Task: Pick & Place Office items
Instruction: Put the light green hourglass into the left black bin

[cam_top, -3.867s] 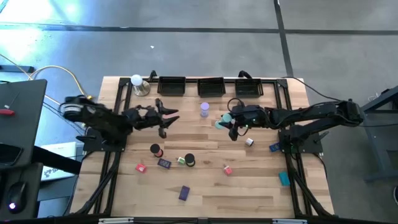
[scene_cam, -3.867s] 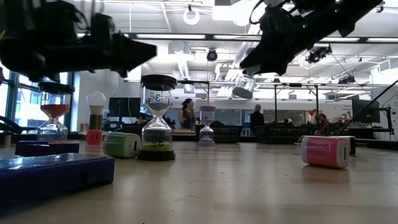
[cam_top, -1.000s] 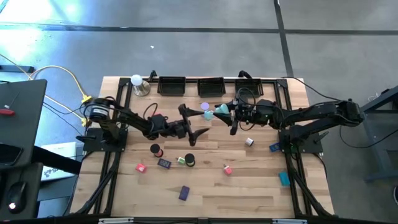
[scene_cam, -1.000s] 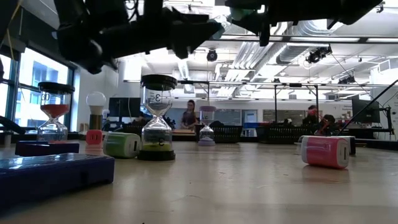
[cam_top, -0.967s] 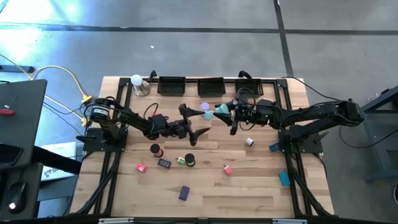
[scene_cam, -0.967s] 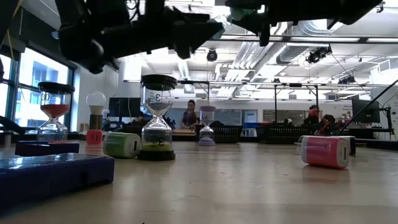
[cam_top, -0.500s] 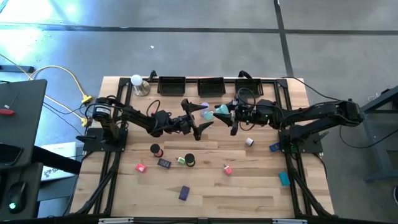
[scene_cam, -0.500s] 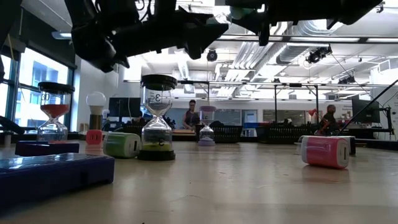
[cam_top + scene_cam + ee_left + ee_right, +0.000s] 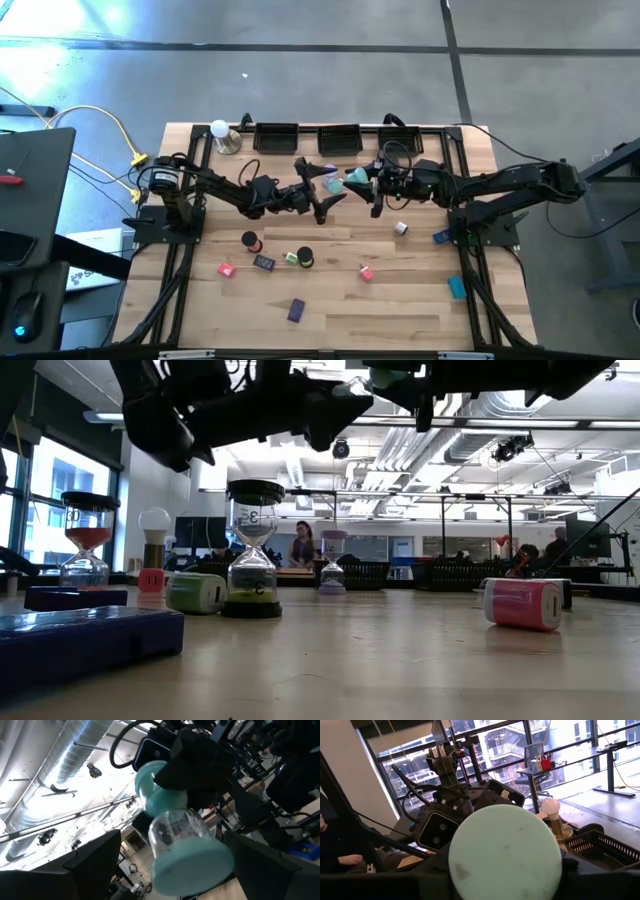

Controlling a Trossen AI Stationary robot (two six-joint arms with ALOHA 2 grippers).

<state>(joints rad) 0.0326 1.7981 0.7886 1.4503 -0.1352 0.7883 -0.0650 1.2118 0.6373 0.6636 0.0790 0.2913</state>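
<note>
The office items here are small sand timers and blocks. A teal sand timer [image 9: 352, 178] hangs above the table's middle, with my right gripper [image 9: 362, 182] shut on it. Its round free end cap [image 9: 505, 852] points toward the table's left. My left gripper [image 9: 338, 184] is open in front of it. Its fingers [image 9: 97, 865] stand on either side of the timer's free end [image 9: 192, 862], apart from it. A lilac timer [image 9: 328, 172] stands upright on the table just behind them. My right gripper pinches the teal timer at the end turned away from the left arm [image 9: 152, 775], between its two dark fingers [image 9: 195, 765]. The fingers come level from the table's right. The timer lies roughly level, lifted clear, its clear bulb and free cap sticking out beyond the fingertips.
On the near half of the table stand a black timer [image 9: 254, 550] and a red timer [image 9: 86, 540]. Beside them lie a green-white block [image 9: 197, 592], a pink block [image 9: 522, 603] and a blue block [image 9: 80, 635]. Black trays [image 9: 338, 138] and a white ball [image 9: 220, 130] line the far edge.
My left gripper has gone toward the table's right and a little up, closing in on the teal timer's free end, its fingers opening wider. My right gripper has raised the timer and turned it.
</note>
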